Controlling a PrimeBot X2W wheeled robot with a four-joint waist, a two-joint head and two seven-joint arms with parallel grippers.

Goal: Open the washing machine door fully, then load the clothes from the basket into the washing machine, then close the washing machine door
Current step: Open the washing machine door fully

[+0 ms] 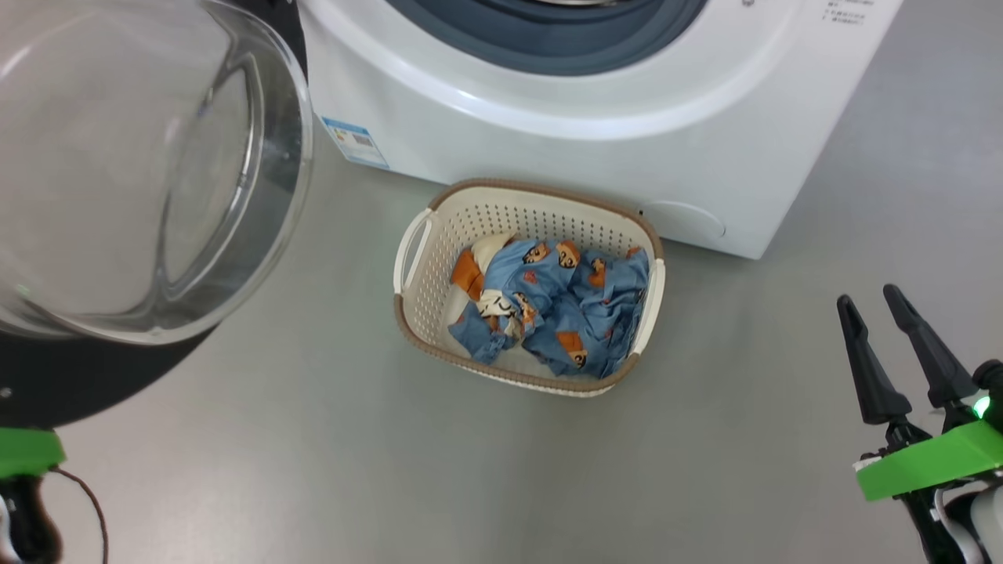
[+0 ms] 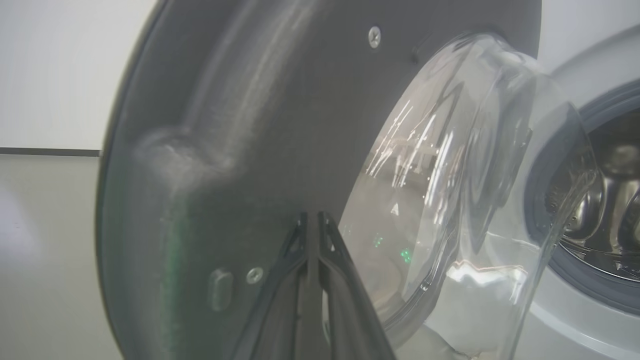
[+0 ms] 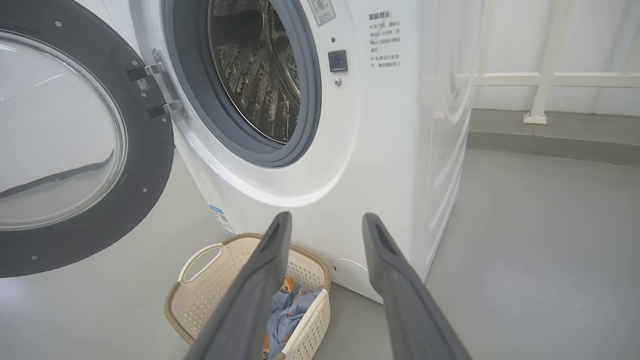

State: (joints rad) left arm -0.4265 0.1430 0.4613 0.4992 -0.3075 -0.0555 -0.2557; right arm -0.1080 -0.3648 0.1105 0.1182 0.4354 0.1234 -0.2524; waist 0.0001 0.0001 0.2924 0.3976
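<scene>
Black-rimmed washing machine door (image 1: 141, 172) stands open beside the basket (image 1: 509, 219).

We find the drum (image 3: 255, 75) mouth clear, the door (image 3: 150, 150) swung wide to its left. The open-topped basket (image 1: 439, 235) stands on the floor (image 1: 744, 376) before the machine (image 1: 548, 157); bare floor lies between it and our right gripper (image 1: 868, 295).

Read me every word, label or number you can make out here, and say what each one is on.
"温馨提示": heading of the printed notice on the washing machine front; lines beneath too small to read.
Blue label sticker, machine's lower front: blurred, unreadable.
Small tag on the washing machine door by the hinge: unreadable.
White sticker at the drum opening's top edge: unreadable.
</scene>
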